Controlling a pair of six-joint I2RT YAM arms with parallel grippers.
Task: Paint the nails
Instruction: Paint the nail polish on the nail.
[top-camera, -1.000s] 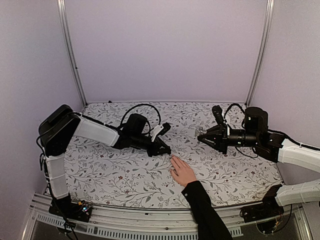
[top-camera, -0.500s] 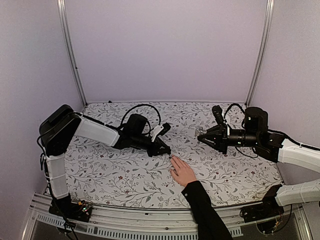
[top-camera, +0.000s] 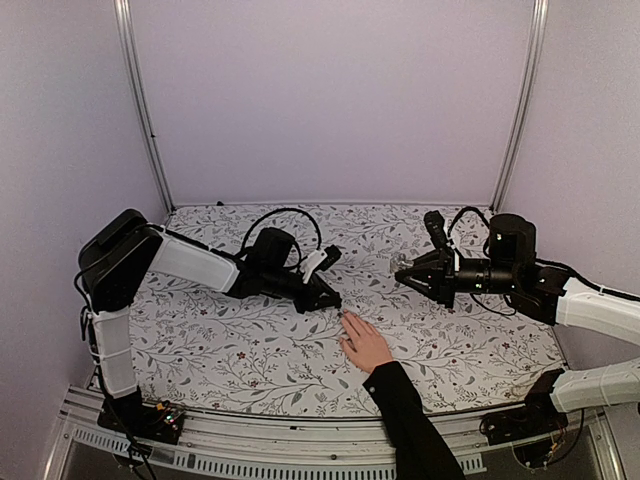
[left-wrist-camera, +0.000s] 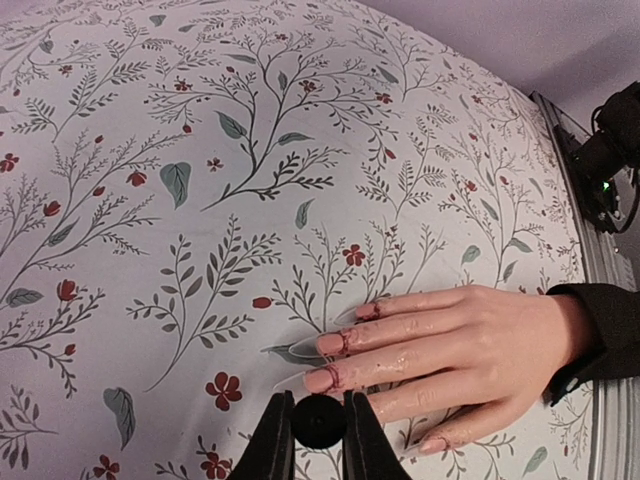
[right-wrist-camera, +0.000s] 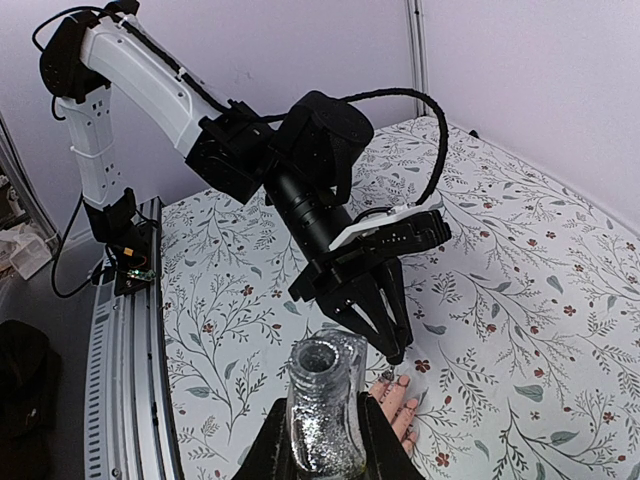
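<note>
Change: none that shows; over the last second both arms and the hand (top-camera: 365, 343) keep their places.
Meaning for the task: probably a pause or a very slow, fine stroke at the fingertips. Painting seems underway, but how many nails are done cannot be told.
Nails (left-wrist-camera: 327, 345): at the ends of the fingers, which lie flat on the flowered bench (top-camera: 220, 340) with a black sleeve (top-camera: 410, 420) behind. Reddish marks sit at the cuticles.
Left pincer (left-wrist-camera: 320, 428): pressed together on a small black round stub (left-wrist-camera: 320, 420), likely the brush handle, just beside the fingertips.
Left arm pose: stretched low across the bench, wrist angled down toward the hand.
Right pincer (right-wrist-camera: 322, 445): clamped on an open glittery bottle (right-wrist-camera: 322, 405), which lies nearly on its side.
Right arm pose: held level above the bench, apart from the hand, with the bottle facing the left arm.
</note>
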